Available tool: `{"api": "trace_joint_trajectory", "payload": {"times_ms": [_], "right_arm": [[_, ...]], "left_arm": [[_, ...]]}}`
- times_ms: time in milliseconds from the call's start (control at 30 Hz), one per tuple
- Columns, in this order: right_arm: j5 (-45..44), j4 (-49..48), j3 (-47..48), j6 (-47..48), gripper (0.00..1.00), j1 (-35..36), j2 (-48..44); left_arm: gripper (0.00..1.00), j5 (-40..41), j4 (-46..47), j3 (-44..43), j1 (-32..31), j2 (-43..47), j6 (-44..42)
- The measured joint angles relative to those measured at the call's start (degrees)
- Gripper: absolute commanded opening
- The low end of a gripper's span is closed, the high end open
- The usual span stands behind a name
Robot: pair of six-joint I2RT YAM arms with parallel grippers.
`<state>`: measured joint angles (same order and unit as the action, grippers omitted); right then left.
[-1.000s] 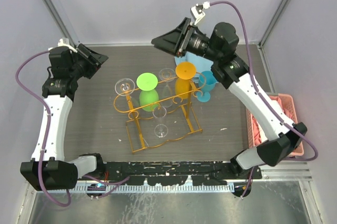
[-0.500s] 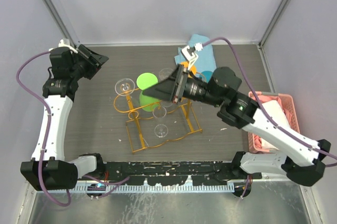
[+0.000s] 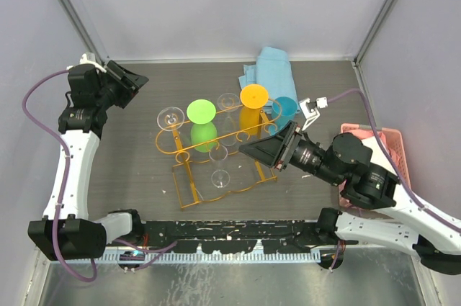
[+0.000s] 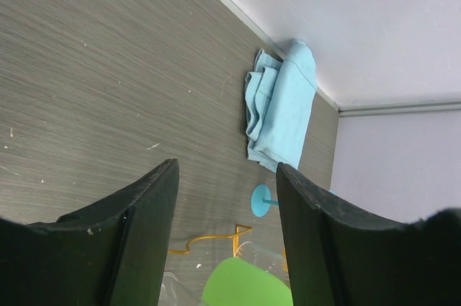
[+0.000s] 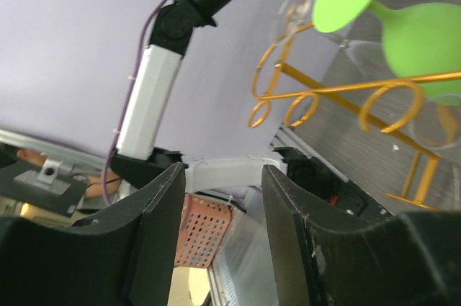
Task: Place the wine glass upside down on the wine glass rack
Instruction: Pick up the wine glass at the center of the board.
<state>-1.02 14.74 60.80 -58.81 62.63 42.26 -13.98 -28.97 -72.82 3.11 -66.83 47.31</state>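
Note:
The orange-gold wire wine glass rack stands mid-table. A green glass, an orange glass and clear glasses hang in it upside down. A blue wine glass sits on the table just right of the rack. My right gripper is open and empty at the rack's near right side, pointing left. The right wrist view shows the rack's loops and the green glass past my open gripper. My left gripper is open and empty at the far left; in its wrist view the blue glass's base shows.
A folded light-blue cloth lies at the back, also in the left wrist view. A pink perforated basket sits at the right edge. Grey walls close in the table.
My right arm has swung from high at the back, over the rack, down to the rack's near right side, open and empty throughout. The left arm has not moved.

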Motion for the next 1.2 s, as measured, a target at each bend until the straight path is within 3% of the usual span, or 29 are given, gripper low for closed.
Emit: {"api": "trace_joint_trajectory", "payload": {"times_ms": [333,533,833,1200], "right_arm": [[-8.0,13.6,-0.7,2.0,0.50,0.0,-5.9],[-10.4,14.4,-11.1,-1.1,0.50,0.0,-14.9],[-12.9,9.9,-26.4,-6.5,0.47,0.0,-12.8],[-16.0,-1.0,-28.8,-9.2,0.44,0.0,-9.0]], "left_arm": [[0.58,0.0,0.0,0.0,0.0,0.0,0.0],[0.58,0.0,0.0,0.0,0.0,0.0,-0.1],[0.58,0.2,0.0,0.5,-0.1,0.0,-0.2],[0.58,0.3,0.0,0.5,-0.4,0.0,-0.2]]}}
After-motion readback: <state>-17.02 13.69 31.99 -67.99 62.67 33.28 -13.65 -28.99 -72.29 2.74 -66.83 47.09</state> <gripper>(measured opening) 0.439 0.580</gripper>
